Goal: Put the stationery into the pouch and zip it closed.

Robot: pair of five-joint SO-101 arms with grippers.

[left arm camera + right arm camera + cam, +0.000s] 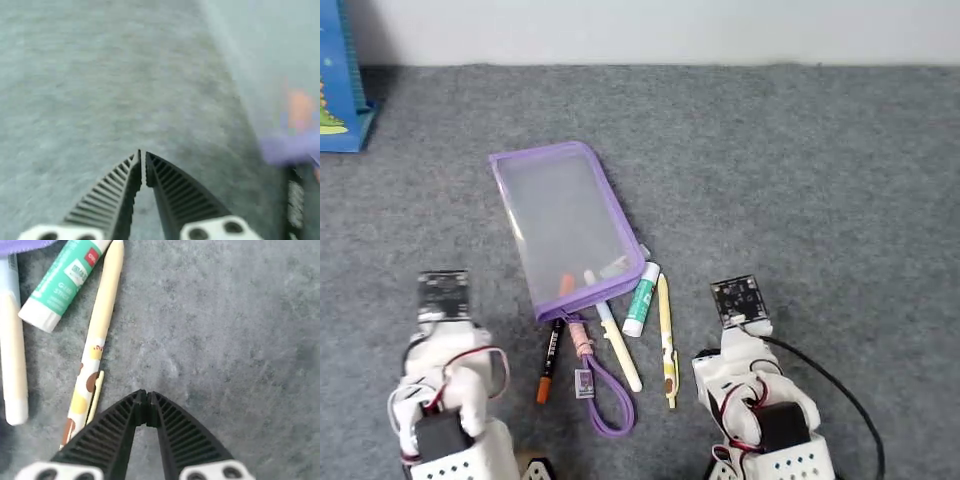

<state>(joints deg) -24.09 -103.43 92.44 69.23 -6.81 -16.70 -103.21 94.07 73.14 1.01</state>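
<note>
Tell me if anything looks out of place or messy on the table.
Nothing is spilled or damaged. The pouch lies at a slant, with the glue stick, marker, cream pen and yellow pen fanned out at its near end.

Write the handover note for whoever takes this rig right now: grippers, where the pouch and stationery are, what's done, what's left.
Left gripper: shut, empty, over the carpet near the pouch.
Right gripper: shut, empty, beside the yellow pen.
Pouch lies flat, mouth toward the arms, with its strap trailing out.
Black marker, cream pen, glue stick and yellow pen are fanned at the mouth. The far ends of the marker and cream pen are in or under it; cannot tell which.
Done: nothing fully packed.
Left: load all four, then zip closed.
</note>
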